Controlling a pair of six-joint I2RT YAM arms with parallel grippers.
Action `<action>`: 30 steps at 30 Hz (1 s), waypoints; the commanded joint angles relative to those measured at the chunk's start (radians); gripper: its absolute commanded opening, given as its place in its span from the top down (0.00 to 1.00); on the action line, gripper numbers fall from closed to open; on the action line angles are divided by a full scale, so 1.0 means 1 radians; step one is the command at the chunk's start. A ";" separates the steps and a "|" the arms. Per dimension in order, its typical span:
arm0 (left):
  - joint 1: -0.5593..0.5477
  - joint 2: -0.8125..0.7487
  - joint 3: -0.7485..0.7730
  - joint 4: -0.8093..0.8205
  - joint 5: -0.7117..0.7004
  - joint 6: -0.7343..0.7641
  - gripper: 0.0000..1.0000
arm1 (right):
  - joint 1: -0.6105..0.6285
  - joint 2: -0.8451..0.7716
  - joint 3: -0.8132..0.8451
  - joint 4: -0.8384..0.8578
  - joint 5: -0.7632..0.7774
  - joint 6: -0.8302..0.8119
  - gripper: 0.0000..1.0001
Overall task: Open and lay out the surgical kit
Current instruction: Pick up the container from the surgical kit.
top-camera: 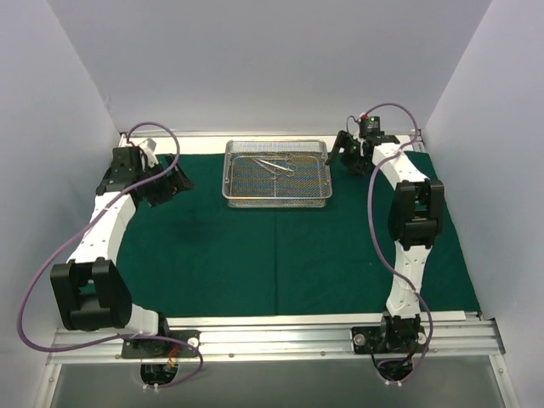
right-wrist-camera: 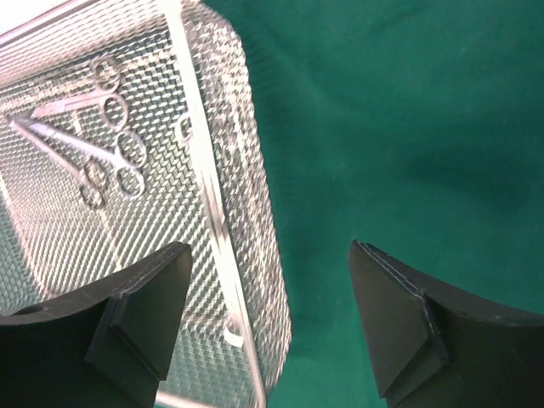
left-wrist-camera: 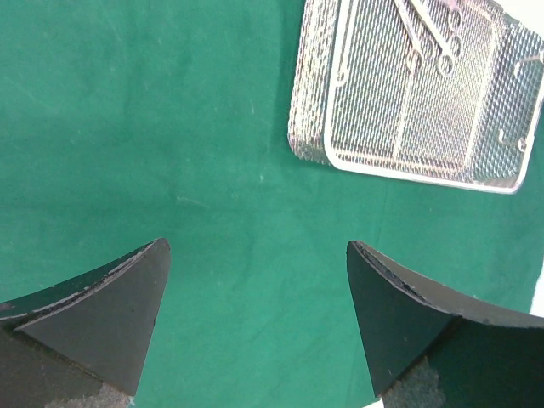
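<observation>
The dark green cloth (top-camera: 280, 255) lies spread flat over the table. The silver wire-mesh tray (top-camera: 276, 202) stands on it at the back centre, with a few shiny scissor-like instruments (top-camera: 274, 163) inside. My left gripper (top-camera: 174, 183) is open and empty, left of the tray. In the left wrist view it (left-wrist-camera: 257, 246) hovers over bare cloth (left-wrist-camera: 170, 127), with the tray (left-wrist-camera: 310, 93) and the instruments (left-wrist-camera: 433, 38) at upper right. My right gripper (top-camera: 344, 153) is open at the tray's right end. In the right wrist view it (right-wrist-camera: 270, 246) straddles the tray's wall (right-wrist-camera: 242, 170), with the instruments (right-wrist-camera: 93, 144) at upper left.
White walls close in the left, right and back. An aluminium rail (top-camera: 272, 336) with both arm bases runs along the near edge. Purple cables (top-camera: 51, 255) loop beside the left arm. The cloth's edge shows white table at the right (top-camera: 472, 316).
</observation>
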State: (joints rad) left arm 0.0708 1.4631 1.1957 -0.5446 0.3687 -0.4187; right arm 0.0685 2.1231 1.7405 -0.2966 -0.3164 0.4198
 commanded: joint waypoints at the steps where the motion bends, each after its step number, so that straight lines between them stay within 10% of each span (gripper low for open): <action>1: -0.058 -0.067 0.034 0.092 -0.094 0.003 0.06 | 0.016 0.043 0.088 -0.035 -0.012 -0.013 0.25; 18: -0.195 0.391 0.387 0.018 -0.059 0.057 0.00 | 0.060 0.144 0.126 -0.018 -0.016 -0.012 0.41; 30: -0.289 0.732 0.737 -0.193 -0.226 0.034 0.32 | 0.068 0.216 0.235 -0.084 0.022 -0.024 0.72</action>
State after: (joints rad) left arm -0.2073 2.1403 1.8332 -0.6434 0.1993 -0.3882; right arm 0.1345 2.3230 1.9228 -0.3500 -0.3119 0.3904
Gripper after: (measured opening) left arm 0.698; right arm 0.305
